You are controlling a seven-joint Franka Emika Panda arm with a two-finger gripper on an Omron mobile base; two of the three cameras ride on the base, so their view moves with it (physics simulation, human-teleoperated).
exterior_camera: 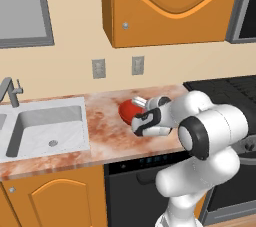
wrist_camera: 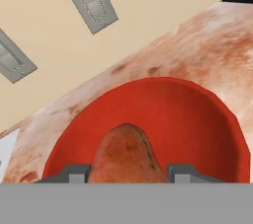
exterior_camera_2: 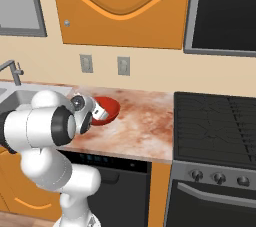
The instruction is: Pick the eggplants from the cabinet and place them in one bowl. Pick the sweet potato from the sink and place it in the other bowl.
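Gripping sweet potato between claw fingertips, over red bowl.

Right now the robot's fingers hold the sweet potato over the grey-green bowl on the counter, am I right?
Not quite. The bowl under the gripper is glossy red, not grey-green, as the hand view shows. The rest stands: the sweet potato sits between the fingers, over that bowl on the counter.

Red bowl half hidden behind the forearm; sweet potato cut off at the hand view's bottom; sink and cabinet cropped by frame edges.
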